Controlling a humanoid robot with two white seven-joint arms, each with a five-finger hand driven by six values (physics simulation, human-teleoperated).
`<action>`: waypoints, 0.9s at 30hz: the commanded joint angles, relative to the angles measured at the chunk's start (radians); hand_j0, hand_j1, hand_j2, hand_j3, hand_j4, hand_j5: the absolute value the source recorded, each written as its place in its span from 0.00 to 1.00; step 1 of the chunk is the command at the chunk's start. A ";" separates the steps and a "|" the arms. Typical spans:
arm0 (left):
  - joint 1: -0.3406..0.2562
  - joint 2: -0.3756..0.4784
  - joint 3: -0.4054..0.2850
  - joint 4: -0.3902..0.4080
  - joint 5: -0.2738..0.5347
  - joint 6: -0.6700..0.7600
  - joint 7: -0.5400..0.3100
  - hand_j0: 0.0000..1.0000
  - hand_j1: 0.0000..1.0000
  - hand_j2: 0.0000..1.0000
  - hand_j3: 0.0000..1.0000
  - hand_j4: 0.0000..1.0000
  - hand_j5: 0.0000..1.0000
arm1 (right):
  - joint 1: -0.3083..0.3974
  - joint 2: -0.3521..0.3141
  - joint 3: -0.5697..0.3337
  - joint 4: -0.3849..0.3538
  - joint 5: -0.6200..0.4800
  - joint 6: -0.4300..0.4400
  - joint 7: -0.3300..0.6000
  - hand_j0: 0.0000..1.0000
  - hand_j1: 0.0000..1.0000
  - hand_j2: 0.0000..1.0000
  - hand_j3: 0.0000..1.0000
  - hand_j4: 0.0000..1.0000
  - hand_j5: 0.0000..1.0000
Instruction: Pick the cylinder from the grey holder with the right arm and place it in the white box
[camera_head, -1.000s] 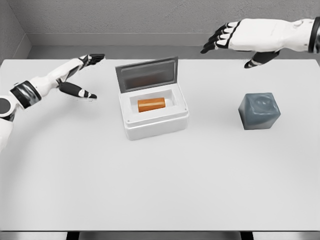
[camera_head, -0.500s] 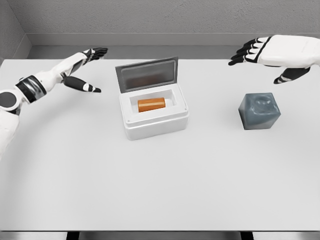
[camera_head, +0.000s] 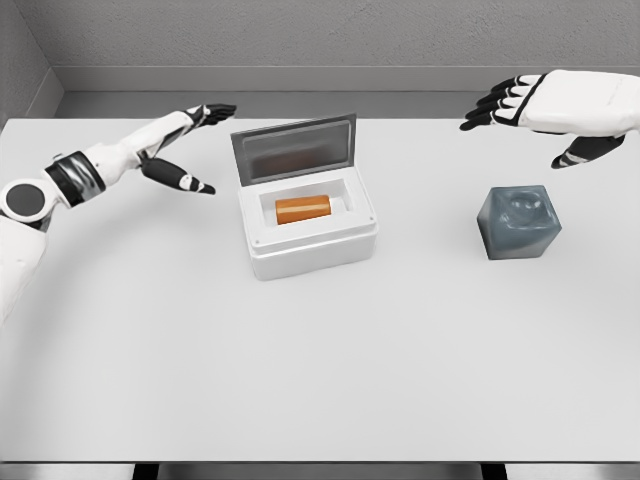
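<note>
R hand (camera_head: 535, 105) hovers palm-down above the desk (camera_head: 320, 370), up near the far edge & beyond the grey holder (camera_head: 518, 222), fingers spread, holding nothing. L hand (camera_head: 185, 145) reaches in from the left, fingers extended & loose, thumb dropped, near the box's left side w/o touching. White box (camera_head: 308, 225) sits mid-desk, lid (camera_head: 294, 148) propped up at the back. Orange cylinder (camera_head: 303, 209) lies on its side inside the box. Holder stands well apart to the right.
</note>
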 joint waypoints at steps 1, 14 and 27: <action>0.000 0.004 -0.001 -0.024 0.008 0.002 0.000 1.00 1.00 1.00 1.00 1.00 1.00 | 0.000 0.000 -0.002 0.003 -0.006 0.002 0.000 1.00 1.00 1.00 1.00 1.00 1.00; 0.077 0.085 -0.003 -0.217 0.020 0.002 0.000 1.00 1.00 1.00 1.00 1.00 1.00 | 0.003 0.006 0.000 0.011 -0.006 0.002 0.000 1.00 1.00 1.00 1.00 1.00 1.00; 0.095 0.121 -0.053 -0.294 0.051 0.002 0.000 1.00 1.00 1.00 1.00 1.00 1.00 | 0.002 0.021 0.003 0.031 -0.006 0.002 0.000 1.00 1.00 1.00 1.00 1.00 1.00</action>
